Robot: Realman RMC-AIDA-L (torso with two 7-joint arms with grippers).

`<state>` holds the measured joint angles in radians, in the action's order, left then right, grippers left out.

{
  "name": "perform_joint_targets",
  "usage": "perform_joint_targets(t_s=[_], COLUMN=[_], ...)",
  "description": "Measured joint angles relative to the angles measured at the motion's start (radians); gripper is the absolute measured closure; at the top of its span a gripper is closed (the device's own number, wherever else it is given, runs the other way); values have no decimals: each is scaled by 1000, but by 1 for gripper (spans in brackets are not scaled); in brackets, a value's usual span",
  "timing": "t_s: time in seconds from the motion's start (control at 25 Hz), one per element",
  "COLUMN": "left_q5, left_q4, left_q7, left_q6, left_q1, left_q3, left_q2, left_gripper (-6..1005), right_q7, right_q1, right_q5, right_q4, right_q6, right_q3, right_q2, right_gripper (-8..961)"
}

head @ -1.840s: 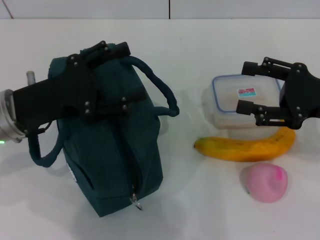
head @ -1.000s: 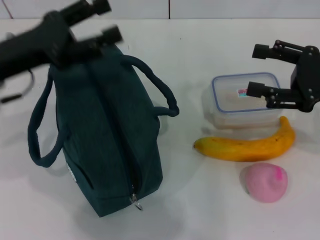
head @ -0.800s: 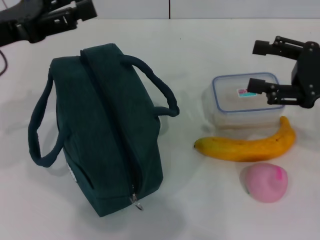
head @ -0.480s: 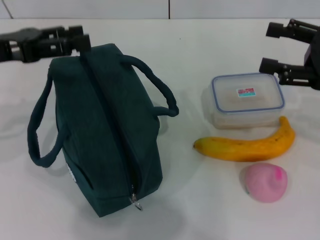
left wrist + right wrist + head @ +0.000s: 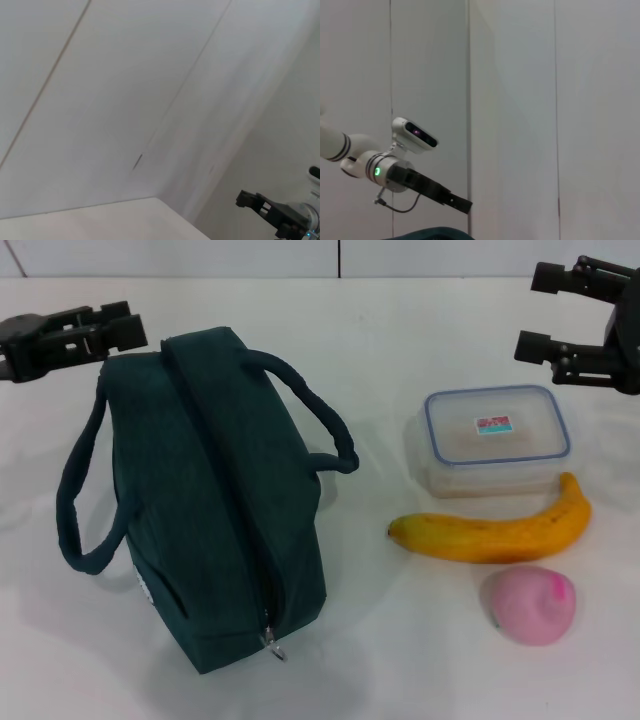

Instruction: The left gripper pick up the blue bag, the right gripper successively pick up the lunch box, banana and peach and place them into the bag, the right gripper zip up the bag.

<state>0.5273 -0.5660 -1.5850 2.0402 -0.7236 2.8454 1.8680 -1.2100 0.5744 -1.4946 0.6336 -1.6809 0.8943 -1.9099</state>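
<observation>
The bag (image 5: 205,500) stands on the table (image 5: 400,660) with its zipper closed, both handles hanging loose. The left gripper (image 5: 120,328) is beside the bag's far corner, apart from it, fingers spread and holding nothing. The right gripper (image 5: 530,310) hangs beyond the lunch box (image 5: 495,440), fingers spread, empty. The banana (image 5: 495,530) lies just in front of the box, and the peach (image 5: 530,605) is near the banana.
</observation>
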Motion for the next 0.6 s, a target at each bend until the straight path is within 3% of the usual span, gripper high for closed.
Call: perform_joint_targets(t_s=[0.32, 0.6], left_q5=[25, 51], left_q4=[-33, -33], left_q7=[-2, -9], left_q6=[0, -1], left_q1=[71, 137], left_q3=[0, 0], left_q2=[2, 26], left_gripper=[131, 132], right_q7=[-21, -30], right_q1=[40, 57], right_q5=[0, 4], right_q4=[0, 0], right_q6=[14, 47], right_q3=[1, 1], right_q2=[-1, -9], right_gripper=[175, 180])
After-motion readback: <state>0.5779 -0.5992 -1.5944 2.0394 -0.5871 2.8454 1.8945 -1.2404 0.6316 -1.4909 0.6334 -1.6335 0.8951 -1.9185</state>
